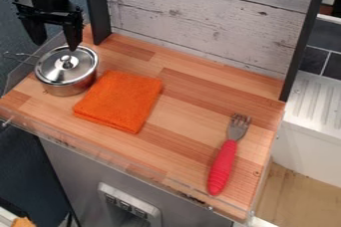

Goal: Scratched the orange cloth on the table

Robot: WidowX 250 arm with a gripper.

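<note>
Camera view shows the gripper (55, 46) hanging fingers-down at upper left, its two fingers spread apart near the lidded pot (65, 74), with the orange cloth (120, 100) folded flat just beside that pot.

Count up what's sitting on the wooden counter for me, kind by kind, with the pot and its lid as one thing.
Folded orange cloth: 1
Lidded metal pot: 1
Red-handled fork: 1
Total: 3
</note>
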